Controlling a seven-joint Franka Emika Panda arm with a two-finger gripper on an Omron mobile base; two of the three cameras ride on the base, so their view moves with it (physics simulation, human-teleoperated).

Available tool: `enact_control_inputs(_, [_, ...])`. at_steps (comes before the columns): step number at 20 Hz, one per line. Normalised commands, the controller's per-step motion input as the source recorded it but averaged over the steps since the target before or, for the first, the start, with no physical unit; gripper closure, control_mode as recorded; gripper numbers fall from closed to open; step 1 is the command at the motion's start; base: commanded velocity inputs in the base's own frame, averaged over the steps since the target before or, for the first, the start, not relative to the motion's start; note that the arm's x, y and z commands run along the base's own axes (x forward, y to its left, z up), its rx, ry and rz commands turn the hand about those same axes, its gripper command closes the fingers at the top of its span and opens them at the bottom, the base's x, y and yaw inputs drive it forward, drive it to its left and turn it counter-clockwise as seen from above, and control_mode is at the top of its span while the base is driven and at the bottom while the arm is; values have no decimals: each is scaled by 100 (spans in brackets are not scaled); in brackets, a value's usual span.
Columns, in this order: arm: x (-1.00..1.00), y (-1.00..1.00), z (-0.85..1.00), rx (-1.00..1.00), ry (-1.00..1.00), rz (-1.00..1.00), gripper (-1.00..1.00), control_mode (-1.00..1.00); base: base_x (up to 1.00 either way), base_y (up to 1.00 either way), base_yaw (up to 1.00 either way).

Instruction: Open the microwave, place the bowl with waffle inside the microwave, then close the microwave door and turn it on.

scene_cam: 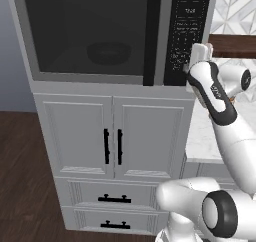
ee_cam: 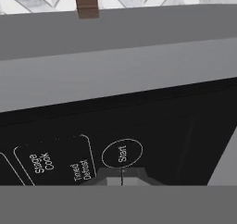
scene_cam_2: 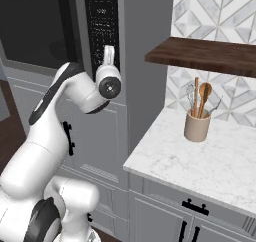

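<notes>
Last step in hand, I judge: microwave door (scene_cam: 90, 33) is shut, its vertical black bar handle (scene_cam: 151, 36) sits just left of the keypad panel (scene_cam: 187, 31), & through the dark window I can make out the bowl (scene_cam: 109, 52) inside the microwave (scene_cam: 100, 78), mid-frame in the left base view. Waffle itself too dim behind the glass to tell. So what's left is turning it on. My gripper (ee_cam: 121, 180) is fully closed, holding nothing, fingertips pressed together into one blunt point at the bottom centre of the hand view, right up against the panel just below the Start button (ee_cam: 122, 153). In the left base view my hand is at the lower right corner of the keypad, right-centre of frame; in the right base view it's upper left, nose toward the panel. Readable writing in the hand view: "Start" inside an oval ring, "Stage Cook" & "Timed Defrost" in a rounded box to its left, all rotated sideways. Small display & rows of keys show in both base views but too fine to read; no brand visible. Next move, as I judge it: tip looks a shade low of the oval, so nudge up toward "Start" & press straight in. Risk: catching "Timed Defrost" beside it.
</notes>
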Motion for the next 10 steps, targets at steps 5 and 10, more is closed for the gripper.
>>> enact_control_inputs(5, [61,0,-11,0,0,0,100,-100,0,0,0])
enact_control_inputs(10, [63,-10,-40,-1,0,0,100,-100,0,0,0])
